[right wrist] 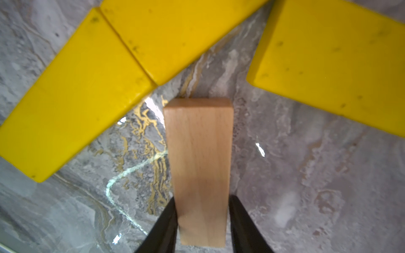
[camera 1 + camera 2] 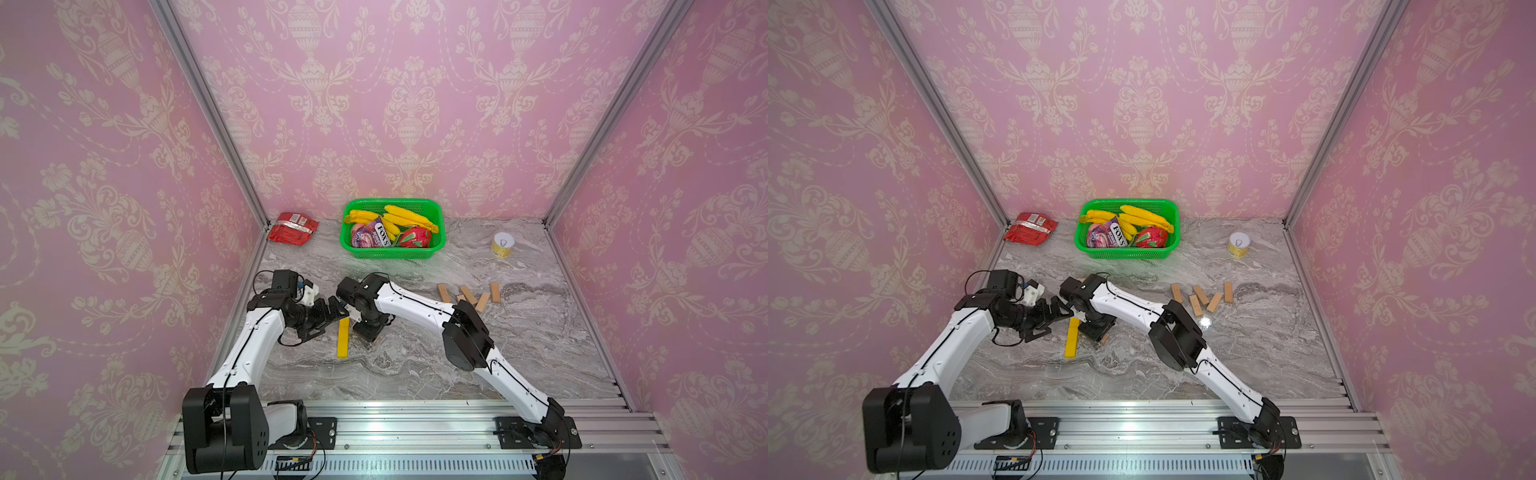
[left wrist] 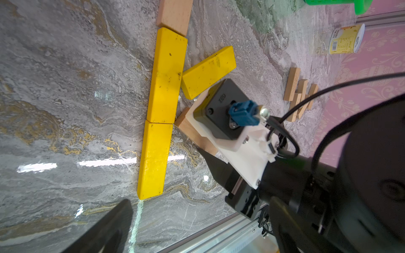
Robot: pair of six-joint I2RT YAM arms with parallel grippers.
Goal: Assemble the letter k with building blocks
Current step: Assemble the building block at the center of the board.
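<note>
Building blocks (image 3: 166,74): three yellow, seven wooden.

Three yellow blocks (image 3: 166,76), seven wooden blocks (image 1: 199,166), one green basket (image 2: 390,252), one red packet (image 2: 292,227), one can (image 2: 503,244).

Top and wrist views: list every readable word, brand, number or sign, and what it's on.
"FOX'S": purple sweet bag in the green plastic basket.
"ZED": faint, embossed on the black camera housing, left wrist view.
Red foil packet: barcode and print too small to read.
Yellow-labelled round tin: barcode and print too small to read.
</note>
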